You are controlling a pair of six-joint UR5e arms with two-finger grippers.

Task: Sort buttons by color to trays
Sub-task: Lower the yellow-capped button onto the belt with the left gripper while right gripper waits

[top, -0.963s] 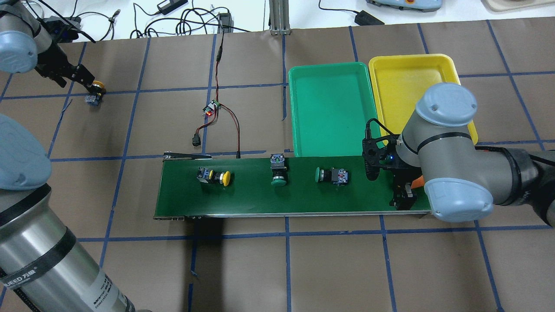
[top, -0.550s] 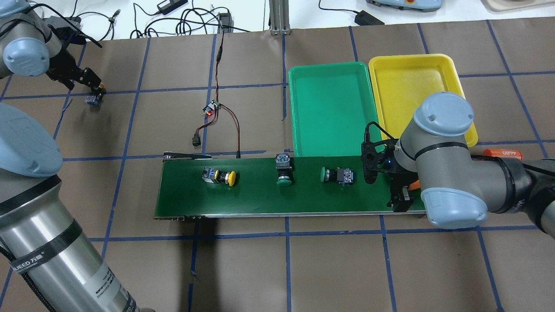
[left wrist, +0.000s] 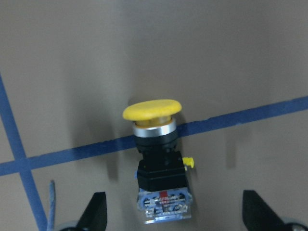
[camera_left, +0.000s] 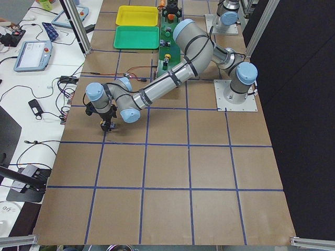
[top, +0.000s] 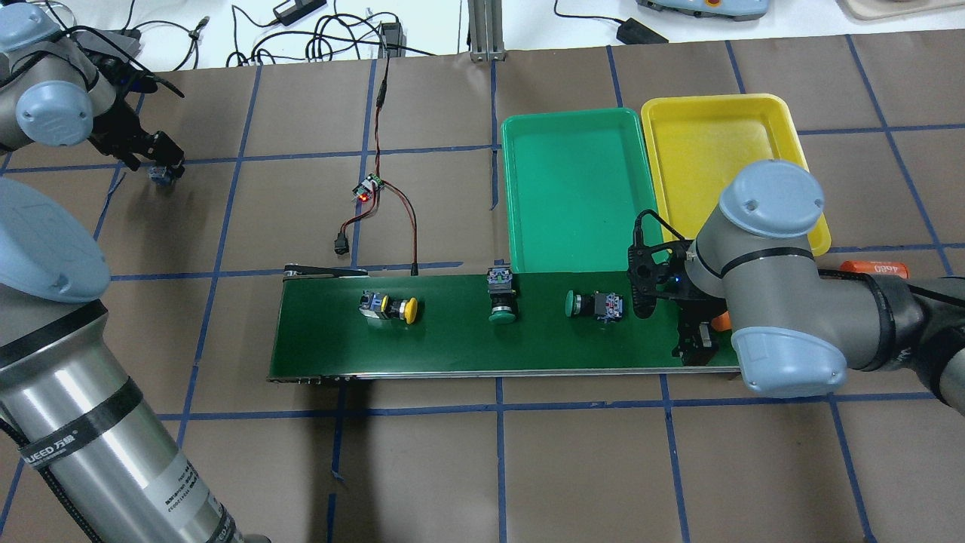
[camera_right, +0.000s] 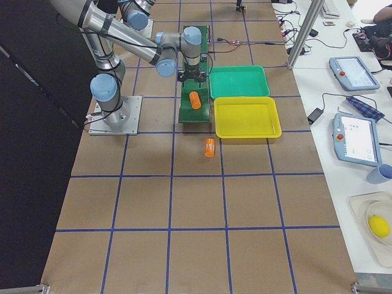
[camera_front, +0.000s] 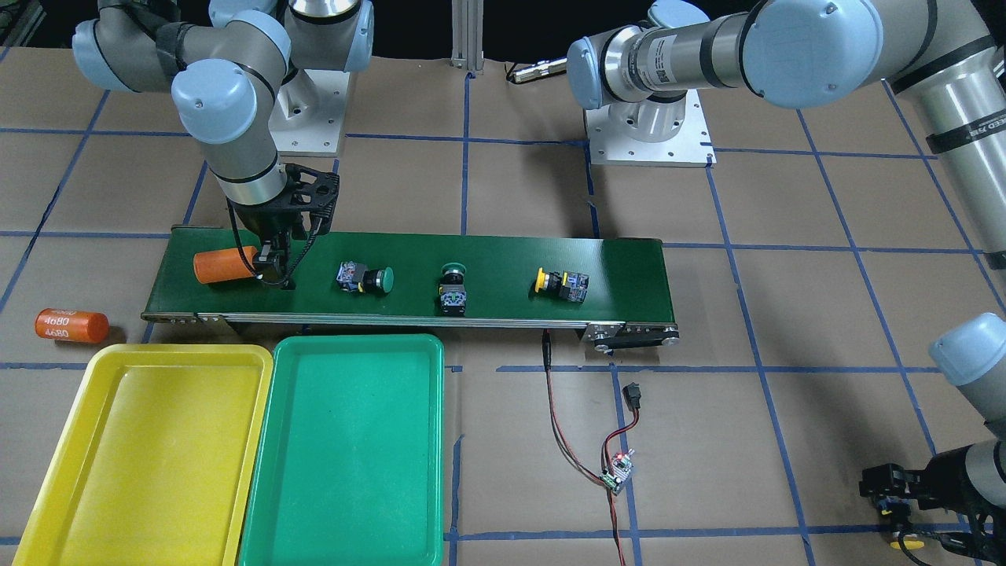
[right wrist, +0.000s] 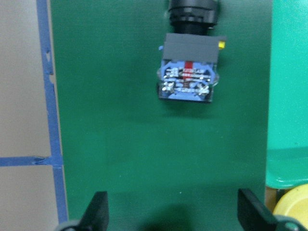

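The left pincer [top: 163, 153] hangs wide open, gripping nothing, over the brown paper-covered table [top: 452, 467]. Below it, a yellow-capped push button [left wrist: 159, 163] lies on its side across a blue tape line. The right pincer [right wrist: 174, 211], its fingers also spread and holding nothing, hovers above the long dark-green conveyor belt [top: 452, 351], beside an orange cylinder [camera_front: 224, 266]. On the belt lie a second yellow-capped button [top: 388, 308], a green-capped button [top: 502, 298] and another green-capped button [top: 594, 305]. The rectangular green plastic tray [top: 573, 188] and the rectangular yellow plastic tray [top: 716, 151] sit side by side next to the belt.

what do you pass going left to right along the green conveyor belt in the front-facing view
orange cylinder → right gripper → first green button → second green button → yellow button
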